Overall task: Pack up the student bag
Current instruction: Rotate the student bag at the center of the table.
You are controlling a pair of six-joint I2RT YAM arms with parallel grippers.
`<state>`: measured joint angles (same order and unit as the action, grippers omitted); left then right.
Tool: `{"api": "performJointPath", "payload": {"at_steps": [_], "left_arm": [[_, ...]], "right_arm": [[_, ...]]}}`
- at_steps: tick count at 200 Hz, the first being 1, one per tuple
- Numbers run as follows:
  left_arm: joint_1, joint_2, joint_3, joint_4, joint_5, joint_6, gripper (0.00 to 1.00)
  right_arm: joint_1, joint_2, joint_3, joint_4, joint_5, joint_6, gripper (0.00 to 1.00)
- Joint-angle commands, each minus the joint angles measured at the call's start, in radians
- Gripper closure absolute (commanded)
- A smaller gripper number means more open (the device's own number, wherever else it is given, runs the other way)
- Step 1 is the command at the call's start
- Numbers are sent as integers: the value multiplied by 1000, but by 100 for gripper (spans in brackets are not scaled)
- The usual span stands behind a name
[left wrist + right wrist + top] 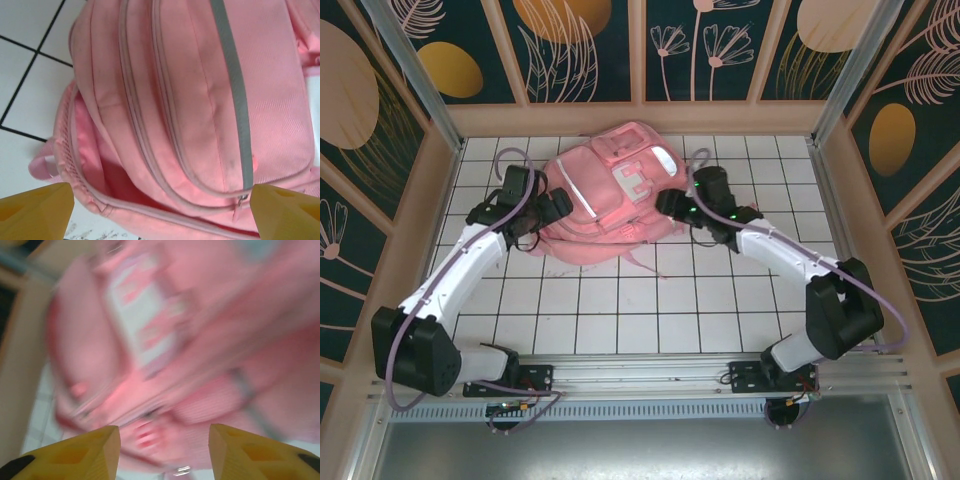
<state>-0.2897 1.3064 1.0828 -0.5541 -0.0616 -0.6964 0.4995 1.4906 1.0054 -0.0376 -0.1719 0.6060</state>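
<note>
The white tiled table point(620, 310) carries the student bag point(610, 195), which lies flat at the far middle with its front pockets facing up. My left gripper point(160, 212) is released, jaws wide, poised over the bag's left side, where its main compartment gapes. My right gripper point(165, 450) is at the bag's right side with its fingers partly spread. That view is blurred, so I cannot tell whether they pinch any fabric.

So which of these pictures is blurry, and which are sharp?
Right wrist view: badly smeared, the pink backpack streaked diagonally; left wrist view: sharp, the grey stripe crisp; top external view: clear and evenly lit.
</note>
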Motion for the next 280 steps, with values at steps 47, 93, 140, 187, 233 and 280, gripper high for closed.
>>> {"api": "performJointPath", "payload": {"at_steps": [47,93,140,187,233,280], "left_arm": [[4,-121,-229,67,171,7,13],[4,-177,-304,53,192,8,13],[4,-209,-371,35,206,2,13],[4,-188,-427,84,220,-9,13],[4,-154,-444,127,219,-7,13],[0,-14,-432,240,241,-78,14]], "right_arm": [[-179,103,-21,-10,-73,86,44],[-177,192,20,11,-126,94,46],[-175,241,63,35,-165,79,50],[-174,300,78,77,-200,109,51],[-168,328,84,98,-189,124,91],[-166,233,-18,113,-133,166,100]]}}
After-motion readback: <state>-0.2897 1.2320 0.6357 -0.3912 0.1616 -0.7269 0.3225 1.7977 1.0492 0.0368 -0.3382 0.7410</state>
